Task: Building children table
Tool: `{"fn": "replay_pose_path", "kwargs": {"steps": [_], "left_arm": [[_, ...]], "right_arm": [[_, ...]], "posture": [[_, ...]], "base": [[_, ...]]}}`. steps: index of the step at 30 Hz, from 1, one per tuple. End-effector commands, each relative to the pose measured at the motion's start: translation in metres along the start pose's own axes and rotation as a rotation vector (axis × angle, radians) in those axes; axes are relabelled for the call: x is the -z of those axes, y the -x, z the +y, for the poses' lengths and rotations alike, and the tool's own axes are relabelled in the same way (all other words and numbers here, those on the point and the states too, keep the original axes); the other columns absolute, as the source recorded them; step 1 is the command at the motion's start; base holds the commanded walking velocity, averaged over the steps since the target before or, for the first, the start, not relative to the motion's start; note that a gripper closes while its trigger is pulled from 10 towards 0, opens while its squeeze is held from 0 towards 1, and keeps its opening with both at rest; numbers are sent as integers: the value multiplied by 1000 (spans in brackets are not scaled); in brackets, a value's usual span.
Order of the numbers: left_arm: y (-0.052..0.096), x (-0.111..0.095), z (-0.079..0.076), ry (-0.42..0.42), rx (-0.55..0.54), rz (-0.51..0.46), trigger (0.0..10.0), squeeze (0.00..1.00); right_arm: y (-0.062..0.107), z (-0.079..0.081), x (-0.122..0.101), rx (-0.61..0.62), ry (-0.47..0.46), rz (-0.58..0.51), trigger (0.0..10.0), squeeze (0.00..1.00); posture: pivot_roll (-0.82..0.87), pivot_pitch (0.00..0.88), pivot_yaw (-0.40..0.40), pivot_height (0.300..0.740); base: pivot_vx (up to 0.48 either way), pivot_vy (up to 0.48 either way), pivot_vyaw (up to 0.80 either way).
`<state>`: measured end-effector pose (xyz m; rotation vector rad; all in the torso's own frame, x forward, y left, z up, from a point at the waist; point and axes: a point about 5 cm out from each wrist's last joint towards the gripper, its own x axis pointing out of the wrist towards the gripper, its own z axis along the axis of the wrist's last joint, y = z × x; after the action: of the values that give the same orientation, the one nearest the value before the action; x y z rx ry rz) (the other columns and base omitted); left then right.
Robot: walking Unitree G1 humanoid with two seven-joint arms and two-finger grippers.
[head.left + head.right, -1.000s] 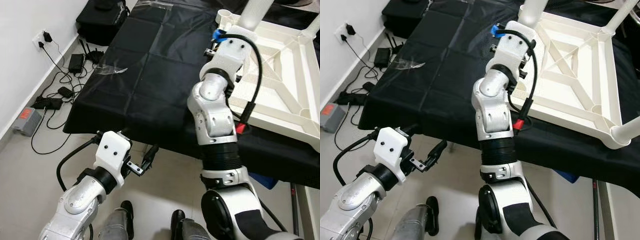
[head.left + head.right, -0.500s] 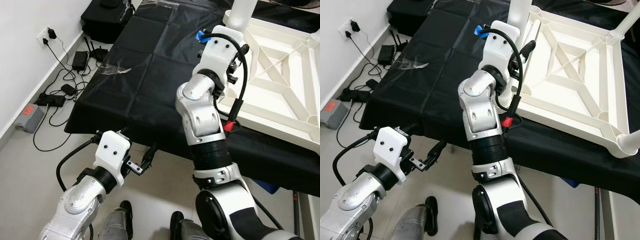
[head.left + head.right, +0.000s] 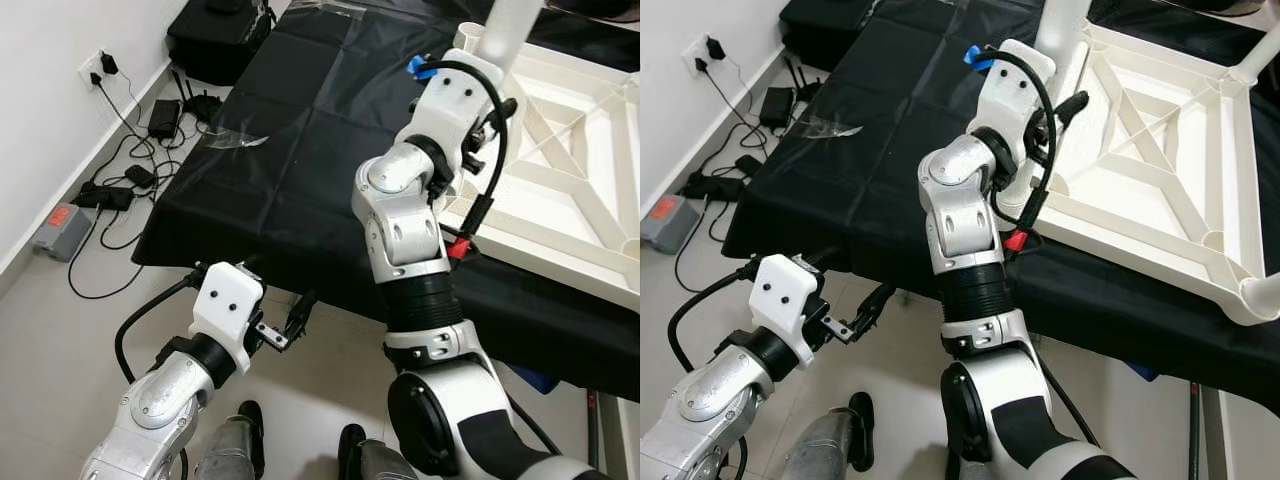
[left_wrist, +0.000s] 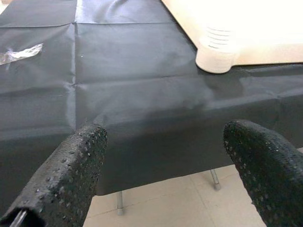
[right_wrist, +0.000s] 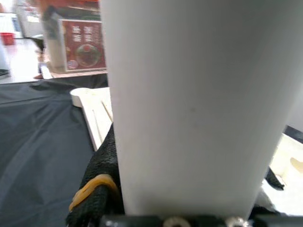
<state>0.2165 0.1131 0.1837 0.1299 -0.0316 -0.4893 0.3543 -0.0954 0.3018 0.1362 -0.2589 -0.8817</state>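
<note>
Gripping the white table leg (image 5: 189, 104) upright at the upturned tabletop's (image 3: 1160, 150) corner, the right gripper (image 3: 1065, 100) clamps it — the left gripper (image 3: 297, 312) hangs low, fingers apart.

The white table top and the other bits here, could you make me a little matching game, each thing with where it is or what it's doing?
Things:
1. white table top
2. white table leg
3. left gripper
4. clear plastic bag

Places or states:
A. open, hanging below the edge of the covered table
B. lying upside down on the black cloth
C. lying flat on the cloth, on the robot's left side
D. standing upright, with the right gripper at it

Pairs: 1-B, 2-D, 3-A, 4-C
</note>
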Motion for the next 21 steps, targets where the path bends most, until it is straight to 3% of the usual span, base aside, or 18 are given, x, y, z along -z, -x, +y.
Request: {"fn": "replay_pose_path", "kwargs": {"steps": [1, 21], "left_arm": [[1, 2, -2, -1, 2, 6, 10000, 0], [1, 1, -3, -1, 2, 3, 10000, 0]], "right_arm": [[4, -12, 55, 53, 152, 213, 10000, 0], [2, -13, 54, 259, 112, 276, 10000, 0]], "posture": [[172, 355, -94, 740], [192, 361, -92, 740]], "base": [[0, 0, 0], [0, 0, 0]]}}
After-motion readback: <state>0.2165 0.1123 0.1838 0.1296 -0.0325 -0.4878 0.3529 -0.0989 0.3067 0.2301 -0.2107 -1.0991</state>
